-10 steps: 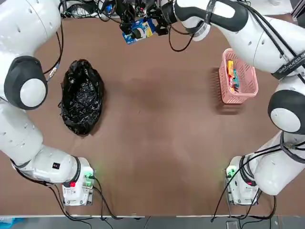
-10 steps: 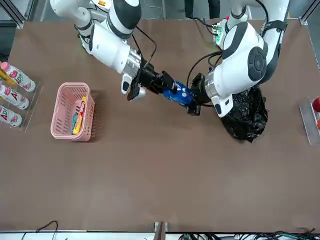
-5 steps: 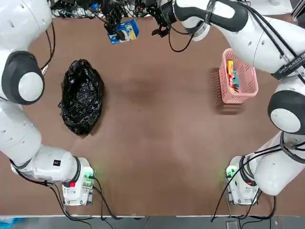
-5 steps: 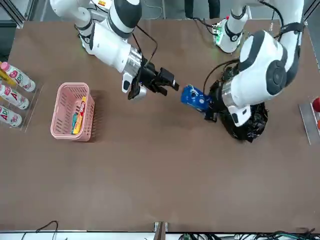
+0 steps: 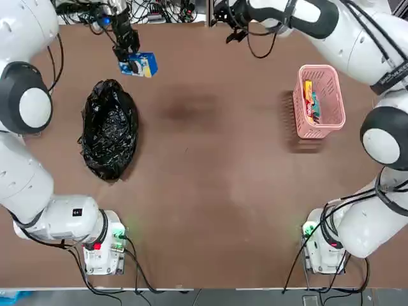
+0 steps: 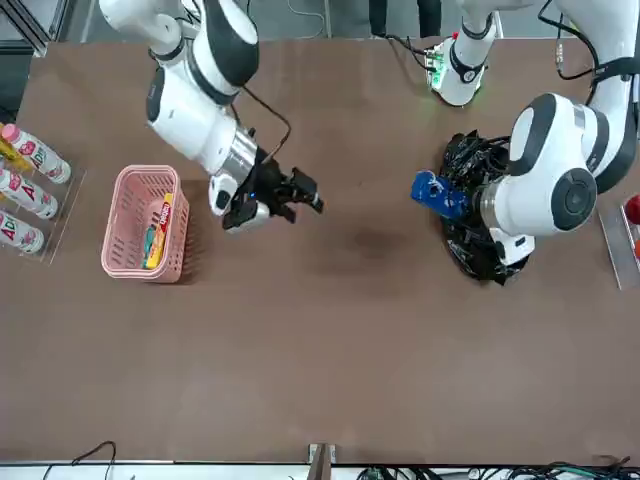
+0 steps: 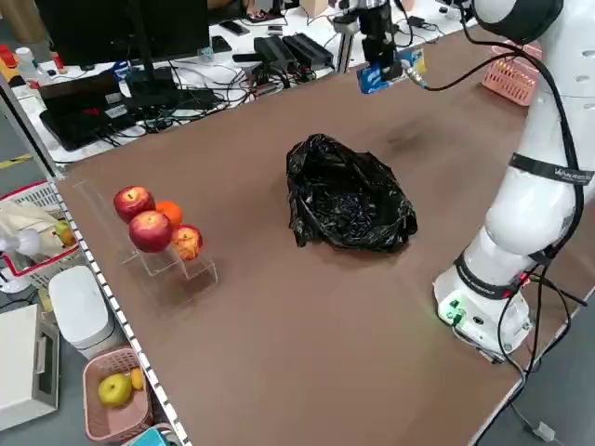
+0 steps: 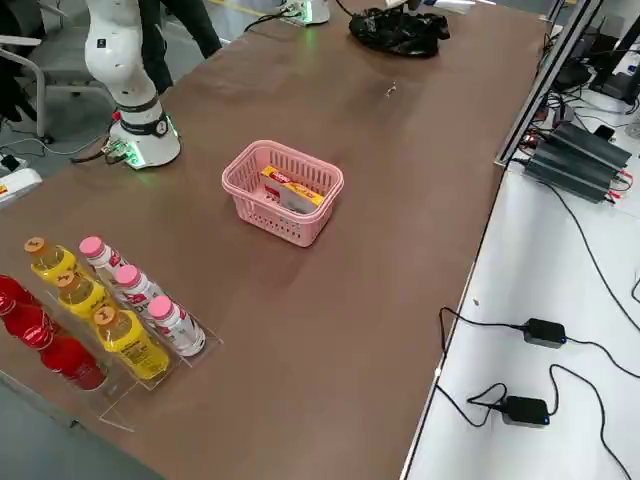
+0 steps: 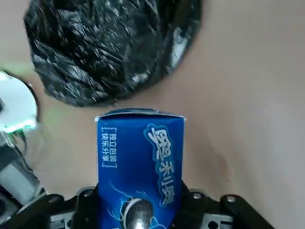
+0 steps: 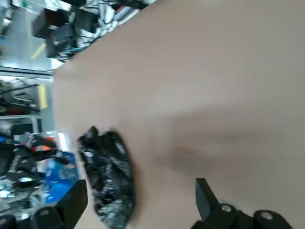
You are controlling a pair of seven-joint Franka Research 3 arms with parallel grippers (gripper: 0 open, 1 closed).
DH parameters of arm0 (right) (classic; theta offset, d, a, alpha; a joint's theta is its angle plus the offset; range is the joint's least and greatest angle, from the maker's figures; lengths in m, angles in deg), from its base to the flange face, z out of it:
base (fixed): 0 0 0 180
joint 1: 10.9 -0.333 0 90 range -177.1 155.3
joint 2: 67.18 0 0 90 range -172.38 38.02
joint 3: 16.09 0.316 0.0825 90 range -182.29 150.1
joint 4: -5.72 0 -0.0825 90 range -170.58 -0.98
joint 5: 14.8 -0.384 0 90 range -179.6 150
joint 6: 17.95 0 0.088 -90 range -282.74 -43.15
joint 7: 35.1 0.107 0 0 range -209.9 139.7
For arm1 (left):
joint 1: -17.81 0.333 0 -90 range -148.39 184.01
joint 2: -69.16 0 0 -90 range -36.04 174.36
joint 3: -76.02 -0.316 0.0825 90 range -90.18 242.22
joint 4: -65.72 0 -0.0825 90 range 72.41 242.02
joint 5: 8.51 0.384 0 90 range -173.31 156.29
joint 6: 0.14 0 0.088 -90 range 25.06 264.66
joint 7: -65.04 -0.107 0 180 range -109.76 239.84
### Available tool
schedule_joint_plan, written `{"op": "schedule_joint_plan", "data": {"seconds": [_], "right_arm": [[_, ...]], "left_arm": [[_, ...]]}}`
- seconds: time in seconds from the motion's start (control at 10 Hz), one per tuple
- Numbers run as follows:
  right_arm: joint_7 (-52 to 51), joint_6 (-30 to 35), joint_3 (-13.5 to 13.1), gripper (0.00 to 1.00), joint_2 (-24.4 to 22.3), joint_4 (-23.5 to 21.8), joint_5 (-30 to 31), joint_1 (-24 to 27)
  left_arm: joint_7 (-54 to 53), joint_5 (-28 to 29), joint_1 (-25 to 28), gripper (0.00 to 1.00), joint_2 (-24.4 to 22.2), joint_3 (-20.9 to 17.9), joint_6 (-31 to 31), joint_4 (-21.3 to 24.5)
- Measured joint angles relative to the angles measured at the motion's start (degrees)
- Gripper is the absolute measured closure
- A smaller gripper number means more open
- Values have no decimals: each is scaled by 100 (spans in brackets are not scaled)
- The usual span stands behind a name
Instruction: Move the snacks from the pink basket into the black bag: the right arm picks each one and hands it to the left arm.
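The blue packet is clamped in the left gripper, whose fingers are closed partway on its sides. The packet is held in the air just beyond the far end of the black bag, toward the far edge of the tabletop on the robot's left half. In the left wrist view the packet stands up between the gripper fingers, with the bag below and beyond it.

The black bag lies on the tabletop near the left edge, wrinkled and oval.

The right gripper is fully open and holds nothing. It hangs above the tabletop near the far edge, between the bag and the pink basket.

The pink basket stands near the right edge of the tabletop. A yellow flat box and a small teal box lie inside it.

Bottles stand in a rack past the basket, at the right end of the tabletop.
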Motion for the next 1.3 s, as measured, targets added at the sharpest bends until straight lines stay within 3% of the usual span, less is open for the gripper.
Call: {"op": "schedule_joint_plan", "data": {"seconds": [0.3,0.7,1.0,1.3], "right_arm": [[-525,1419,-20,0,-220,147,973,668],[-834,2809,-31,0,-692,122,2707,1350],[-1452,2631,-37,0,-855,-406,3366,1925],[-2332,1574,-42,0,-876,-1348,3382,2512]], "left_arm": [[-839,520,621,49,-535,2,146,1134],[-1759,710,1470,49,-1281,-13,1429,2766],[-1766,1040,1537,49,-1189,-8,2115,3190],[-1769,1121,1584,49,-1049,-4,2618,3256]]}}
